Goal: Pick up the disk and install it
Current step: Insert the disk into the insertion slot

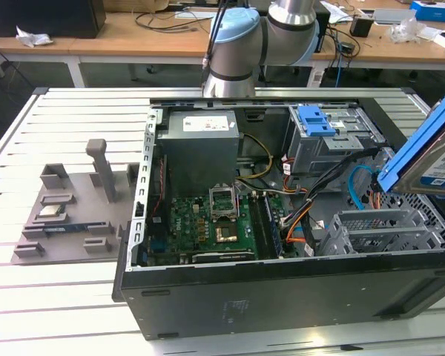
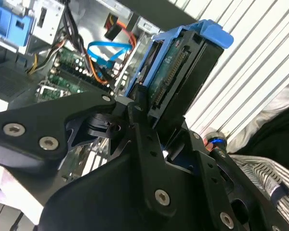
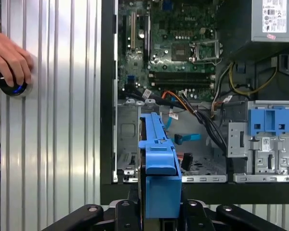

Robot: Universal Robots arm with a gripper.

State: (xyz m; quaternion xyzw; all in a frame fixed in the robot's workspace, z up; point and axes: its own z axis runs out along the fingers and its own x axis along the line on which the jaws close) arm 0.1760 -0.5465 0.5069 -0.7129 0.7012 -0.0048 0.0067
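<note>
The disk (image 1: 429, 152) is a silver drive with a white-and-blue label in a blue plastic carrier. It hangs tilted in the air at the exterior view's right, above the right end of the open computer case (image 1: 282, 297). In both wrist views my gripper (image 2: 156, 118) (image 3: 159, 207) is shut on the disk (image 2: 183, 62) (image 3: 159, 163), black fingers (image 2: 137, 103) pressing on its two sides. In the first wrist view the disk is over the case's edge, in line with an empty metal drive bay (image 3: 135, 144).
Inside the case lie a green motherboard (image 1: 208, 219), a grey power supply (image 1: 200, 144), loose cables (image 1: 297, 211) and a drive cage with a blue latch bracket (image 1: 316, 121). A grey fixture tray (image 1: 67, 215) sits left of the case. A hand (image 3: 9, 57) rests on a button.
</note>
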